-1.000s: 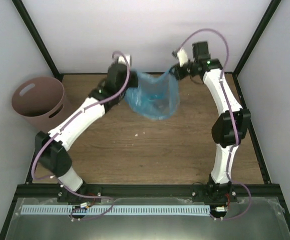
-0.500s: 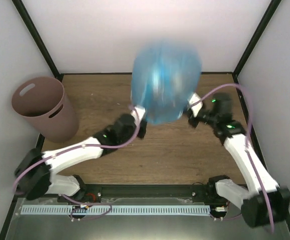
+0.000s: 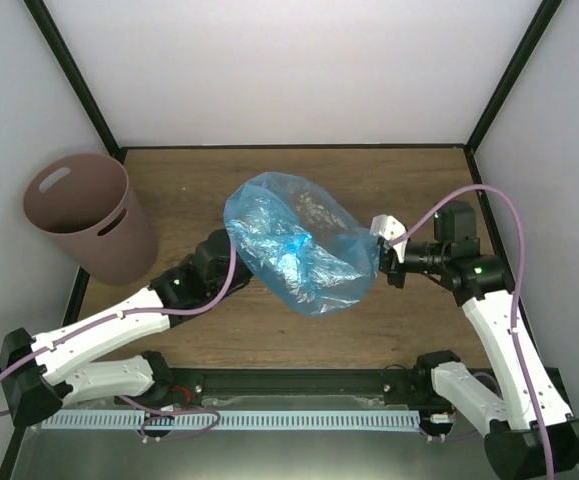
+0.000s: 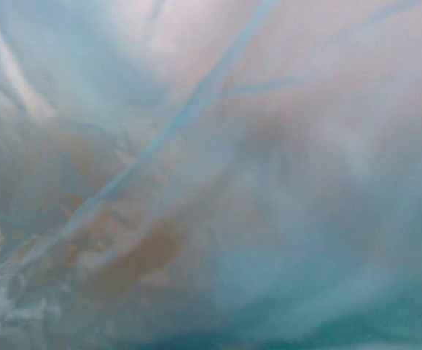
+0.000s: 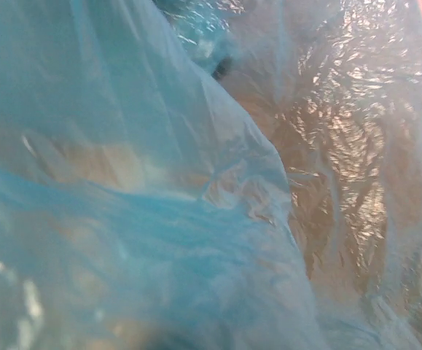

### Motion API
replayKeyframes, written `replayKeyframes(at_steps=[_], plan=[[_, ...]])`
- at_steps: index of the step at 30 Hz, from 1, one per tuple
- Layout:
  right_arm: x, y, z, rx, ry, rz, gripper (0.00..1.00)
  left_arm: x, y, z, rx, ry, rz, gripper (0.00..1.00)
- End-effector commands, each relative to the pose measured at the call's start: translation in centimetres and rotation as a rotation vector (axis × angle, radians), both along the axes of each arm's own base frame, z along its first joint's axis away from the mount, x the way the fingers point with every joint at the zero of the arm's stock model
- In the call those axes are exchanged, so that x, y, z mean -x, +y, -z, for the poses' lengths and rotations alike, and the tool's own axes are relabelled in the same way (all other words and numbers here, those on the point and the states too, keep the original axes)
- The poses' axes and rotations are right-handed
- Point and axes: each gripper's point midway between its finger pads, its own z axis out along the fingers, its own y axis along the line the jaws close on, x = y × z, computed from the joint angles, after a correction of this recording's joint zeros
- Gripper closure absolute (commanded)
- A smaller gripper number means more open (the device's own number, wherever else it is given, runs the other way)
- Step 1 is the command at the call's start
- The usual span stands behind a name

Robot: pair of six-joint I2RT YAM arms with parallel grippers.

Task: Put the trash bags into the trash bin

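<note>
The light-blue translucent trash bag [image 3: 299, 250] is puffed out like a balloon above the middle of the wooden table, stretched between my two grippers. My left gripper [image 3: 227, 262] holds its left side and my right gripper [image 3: 377, 258] holds its right edge. Plastic hides the fingertips of both. Crinkled blue plastic fills the left wrist view [image 4: 211, 175] and the right wrist view [image 5: 159, 182], and no fingers show there. The mauve-brown trash bin [image 3: 84, 215] stands upright at the table's left edge, well left of the bag, with nothing visible inside it.
White walls and black frame posts [image 3: 69, 75] enclose the table at the back and sides. A metal rail [image 3: 289, 420] runs along the near edge by the arm bases. Small crumbs lie on the wood.
The bag was swung up from the back of the table, filled with air, and has come down toward the table's middle. Both arms pulled back toward the near side.
</note>
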Motion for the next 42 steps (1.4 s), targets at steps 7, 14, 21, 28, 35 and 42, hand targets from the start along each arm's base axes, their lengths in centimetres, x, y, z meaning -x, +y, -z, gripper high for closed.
replayKeyframes(at_steps=[7,14,21,28,35,42], plan=[[-5.1,0.5,-17.4,-0.149,-0.292,0.087,0.99,-1.7,1.0,-13.6,-0.009,-0.383,-0.085,0.96],[-21.1,-1.9,-21.7,-0.195,-0.361,0.481,0.99,-16.1,4.4,-20.0,-0.203,-0.519,-0.604,0.96],[-19.3,-1.5,3.7,-0.012,0.308,0.470,0.99,-13.7,1.3,4.1,-0.259,0.054,-0.357,0.96],[-11.7,-1.4,-3.1,-0.114,0.117,0.382,0.99,-8.6,3.6,-0.5,-0.089,0.009,-0.350,0.96],[-11.5,-1.4,-5.5,-0.128,0.125,0.385,0.99,-7.8,3.6,-2.4,-0.060,0.017,-0.316,0.96],[-13.0,-1.6,-5.0,-0.119,0.148,0.428,0.99,-8.1,2.8,-3.4,-0.059,0.020,-0.294,0.96]])
